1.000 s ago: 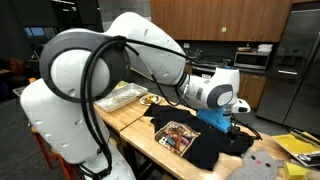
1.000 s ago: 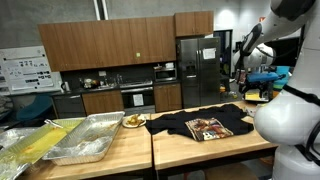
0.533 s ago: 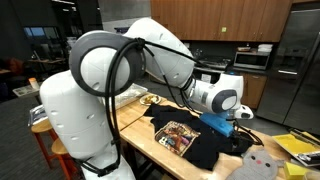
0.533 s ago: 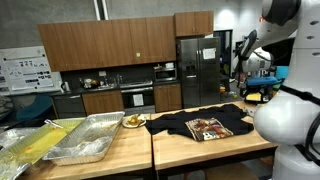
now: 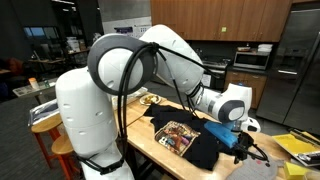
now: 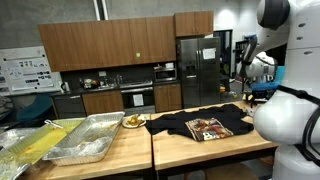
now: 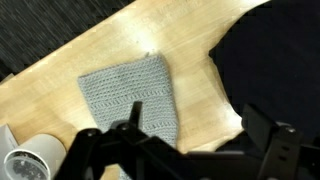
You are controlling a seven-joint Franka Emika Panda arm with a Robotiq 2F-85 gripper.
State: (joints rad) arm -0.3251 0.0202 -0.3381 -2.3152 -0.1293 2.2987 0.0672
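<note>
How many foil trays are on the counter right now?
2, both on the counter in an exterior view: one tray beside the plate of food, and a second tray holding something yellow at the frame's edge, partly cut off. More could lie out of frame.

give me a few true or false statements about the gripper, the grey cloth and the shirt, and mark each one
1. The gripper is open and holds nothing. True.
2. The grey knitted cloth lies on top of the black t-shirt. False: it lies flat on the wooden table, beside the shirt and apart from it.
3. The black t-shirt has a colourful print facing up. True.
4. The metal trays sit on the t-shirt. False: they rest on the table, apart from the shirt.
</note>
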